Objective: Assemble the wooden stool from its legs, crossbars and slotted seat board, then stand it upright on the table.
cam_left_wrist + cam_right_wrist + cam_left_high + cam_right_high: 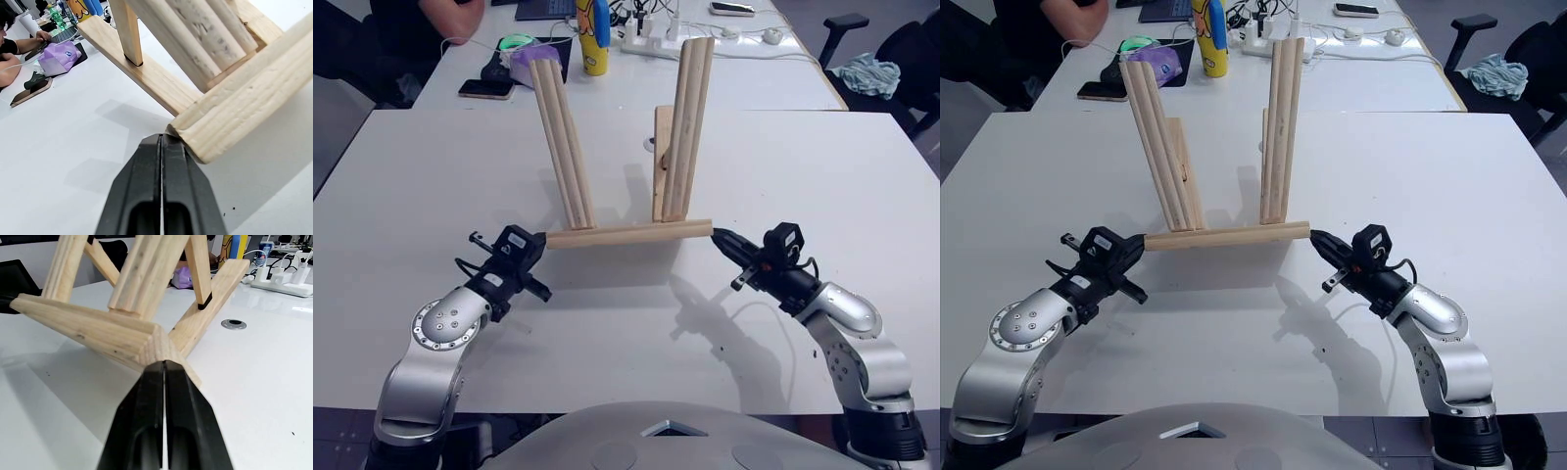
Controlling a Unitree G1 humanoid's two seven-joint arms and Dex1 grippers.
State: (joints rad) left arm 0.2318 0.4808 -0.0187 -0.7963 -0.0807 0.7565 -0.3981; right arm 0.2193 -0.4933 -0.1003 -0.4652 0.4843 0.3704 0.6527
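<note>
Left gripper [536,240] closed, tip touching one end of the seat board [628,233]; right gripper [720,238] closed against the other end, legs [566,147] pointing up

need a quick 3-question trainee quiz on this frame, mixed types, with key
1. True or false: the legs of the stool point upward.
2. The tip of the left tool is at: A) a leg's top, B) one end of the front bar, C) neither.
3. Fill in: the fingers of the right tool are ____ (open/shut).
Key: 1 true; 2 B; 3 shut.
</note>
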